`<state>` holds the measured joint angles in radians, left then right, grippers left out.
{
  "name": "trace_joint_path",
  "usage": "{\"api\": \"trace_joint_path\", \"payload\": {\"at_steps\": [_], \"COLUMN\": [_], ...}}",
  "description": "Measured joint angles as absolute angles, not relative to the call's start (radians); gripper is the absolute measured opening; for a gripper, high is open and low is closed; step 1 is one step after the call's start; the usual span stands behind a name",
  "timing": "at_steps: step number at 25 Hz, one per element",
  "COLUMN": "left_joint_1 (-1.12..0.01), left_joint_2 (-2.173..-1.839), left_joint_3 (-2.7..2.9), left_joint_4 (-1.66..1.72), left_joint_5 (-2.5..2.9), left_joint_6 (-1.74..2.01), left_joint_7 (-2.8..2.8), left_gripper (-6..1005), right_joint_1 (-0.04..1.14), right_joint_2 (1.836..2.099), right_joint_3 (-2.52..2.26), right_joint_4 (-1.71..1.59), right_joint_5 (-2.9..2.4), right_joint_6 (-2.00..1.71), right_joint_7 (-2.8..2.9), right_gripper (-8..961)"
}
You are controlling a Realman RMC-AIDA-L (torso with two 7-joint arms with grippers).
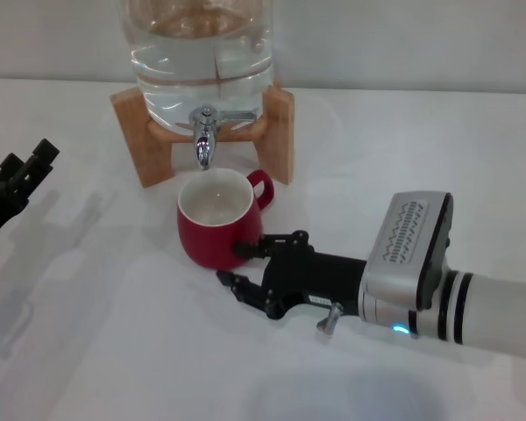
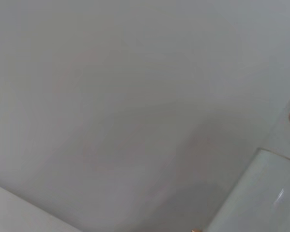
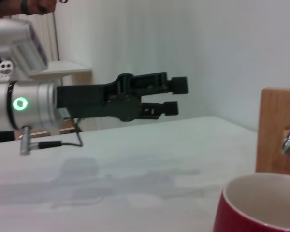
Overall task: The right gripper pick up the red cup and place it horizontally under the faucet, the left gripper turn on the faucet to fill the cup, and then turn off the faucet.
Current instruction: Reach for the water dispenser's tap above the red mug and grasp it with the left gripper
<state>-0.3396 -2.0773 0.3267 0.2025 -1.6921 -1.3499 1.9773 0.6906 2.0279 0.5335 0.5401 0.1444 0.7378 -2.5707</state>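
Here the white, matte table (image 1: 114,351) spreads under a pale wall. The clear glass jar (image 1: 200,61) sits on its wooden stand (image 1: 276,132). Below the jar's shiny chrome faucet (image 1: 204,140), the glossy round red cup (image 1: 217,219) stands upright. The right gripper (image 1: 235,263), jaws spread, sits just beside the cup, one finger touching it. The left gripper (image 3: 176,96) hovers well left of the cup, jaws wide apart.

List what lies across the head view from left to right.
Left end effector → wooden stand's left leg → faucet → red cup under the spout → right end effector beside the cup, jaws open → its grey housing and arm.
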Motion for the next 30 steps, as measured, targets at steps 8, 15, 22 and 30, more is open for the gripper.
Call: {"api": "trace_joint_path", "payload": {"at_steps": [8,15,22,30], "left_joint_1": [-0.344,-0.344,-0.347,-0.346], "left_joint_2": [-2.079,-2.079,-2.077,-2.075], "left_joint_3": [0.327,0.327,0.327,0.327], "left_joint_4": [0.202,0.202,0.202,0.215], "left_joint_5": [-1.692,-1.692,-1.694,-1.702], "left_joint_6": [-1.350,-1.350,-1.338,-1.319], "left_joint_7": [1.977,1.976,1.974,1.973], "left_gripper": [832,832,832,831], "right_joint_1": [0.700,0.693,0.668,0.644], "right_joint_2": [2.028,2.025,2.014,1.971], "right_joint_3": [0.543,0.558,0.558,0.585], "right_joint_4": [0.546,0.548,0.536,0.534], "right_joint_5": [0.146,0.146,0.141,0.139], "right_joint_6": [0.703,0.714,0.752,0.790], "right_joint_7": [-2.574,-2.579,-2.578,-2.487], "right_gripper": [394,394,394,394]}}
